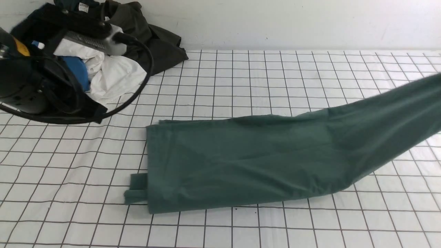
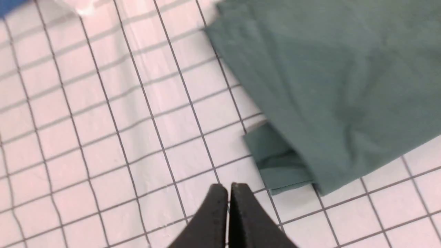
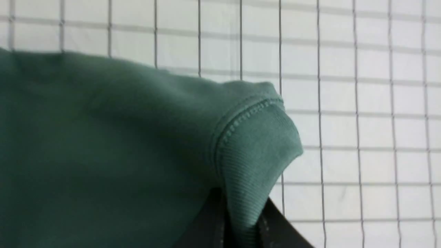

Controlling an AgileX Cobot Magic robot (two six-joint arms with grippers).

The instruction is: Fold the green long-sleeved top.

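Note:
The green long-sleeved top [image 1: 241, 158] lies folded into a long band across the middle of the gridded table, with a ribbed cuff [image 1: 136, 193] poking out at its front left corner. Its right end rises off the table toward the right edge of the front view. My right gripper [image 3: 241, 220] is shut on the top's ribbed hem [image 3: 255, 151] and holds it up; it is out of the front view. My left gripper [image 2: 228, 187] is shut and empty, above bare table just short of the cuff [image 2: 279, 162]. The left arm [image 1: 31, 86] is at the far left.
A pile of other clothes sits at the back left: a dark olive-black garment [image 1: 151, 38], white cloth [image 1: 113, 75] and a blue piece [image 1: 77, 69]. A black cable [image 1: 137, 86] loops from the left arm over the pile. A white wall runs along the back.

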